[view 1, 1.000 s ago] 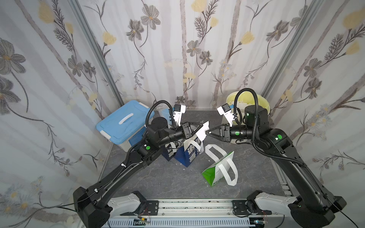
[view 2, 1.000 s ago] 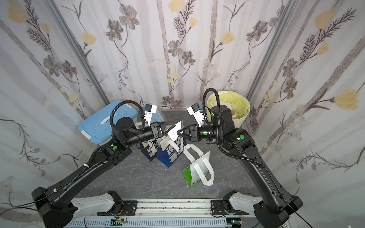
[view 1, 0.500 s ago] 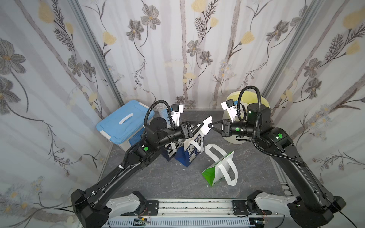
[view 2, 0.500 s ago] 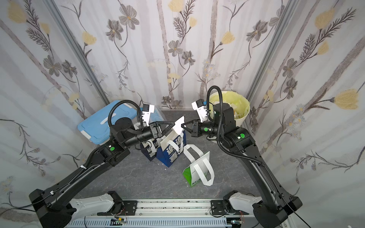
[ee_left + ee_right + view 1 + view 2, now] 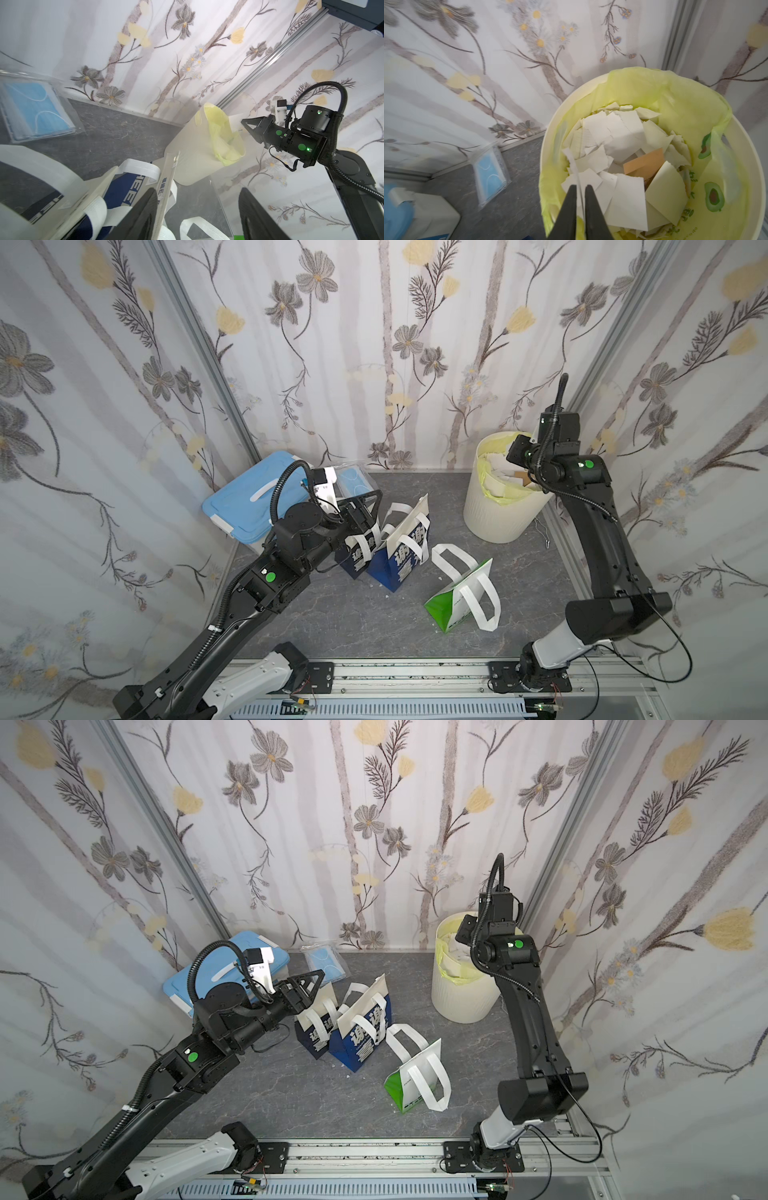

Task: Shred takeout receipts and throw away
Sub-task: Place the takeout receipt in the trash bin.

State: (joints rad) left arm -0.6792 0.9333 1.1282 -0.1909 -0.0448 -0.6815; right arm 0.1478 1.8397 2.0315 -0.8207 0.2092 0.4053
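Observation:
My right gripper (image 5: pixel 579 188) hangs over the cream bin (image 5: pixel 550 133) lined with a yellow bag. Its jaws stand a narrow gap apart, and a thin white strip of takeout receipt (image 5: pixel 574 166) stands edge-on between them. Torn white receipt pieces (image 5: pixel 623 141) fill the bin. In both top views the right gripper (image 5: pixel 515 456) (image 5: pixel 463 932) points into the bin (image 5: pixel 498 514) (image 5: pixel 457 998). My left gripper (image 5: pixel 365 506) (image 5: pixel 197 207) is wide open and holds nothing. It hovers above the dark blue bags (image 5: pixel 399 560), with a bag edge beside one finger (image 5: pixel 145 214).
A green-and-white bag (image 5: pixel 453 605) stands upright on the grey floor, right of the blue bags. A light blue cooler box (image 5: pixel 245 506) sits at the back left. A clear pack of blue masks (image 5: pixel 35 108) lies by the back wall. Patterned walls close in on three sides.
Both grippers held a receipt together over the bags. The left gripper has opened and drawn back. The right arm has swung to the bin with a strip, and its jaws have parted slightly.

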